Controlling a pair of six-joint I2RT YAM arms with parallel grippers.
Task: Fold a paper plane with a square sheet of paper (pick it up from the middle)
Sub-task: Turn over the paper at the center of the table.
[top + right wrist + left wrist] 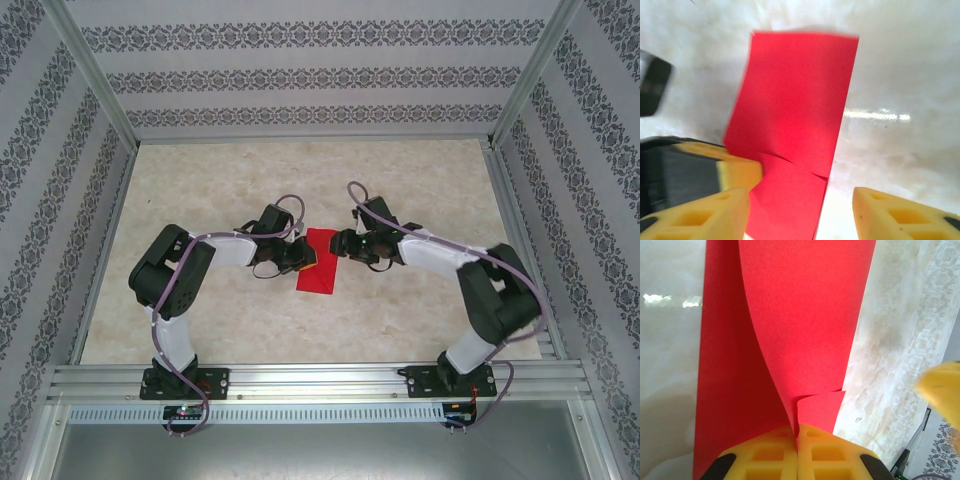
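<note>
The square sheet of paper is bright red and lies at the table's middle, folded over into a narrow rectangle. My left gripper comes in from its left side. In the left wrist view the yellow fingers are pressed together on the paper about midway along its length, and the upper layer curls up from them. My right gripper sits just off the paper's right side, and its jaws stand open beside the far half of the sheet without touching it. No paper plane is in view.
The pale marble tabletop spreads out on all sides of the paper. Patterned walls and a metal frame enclose it. A metal rail runs along the near edge by the arm bases.
</note>
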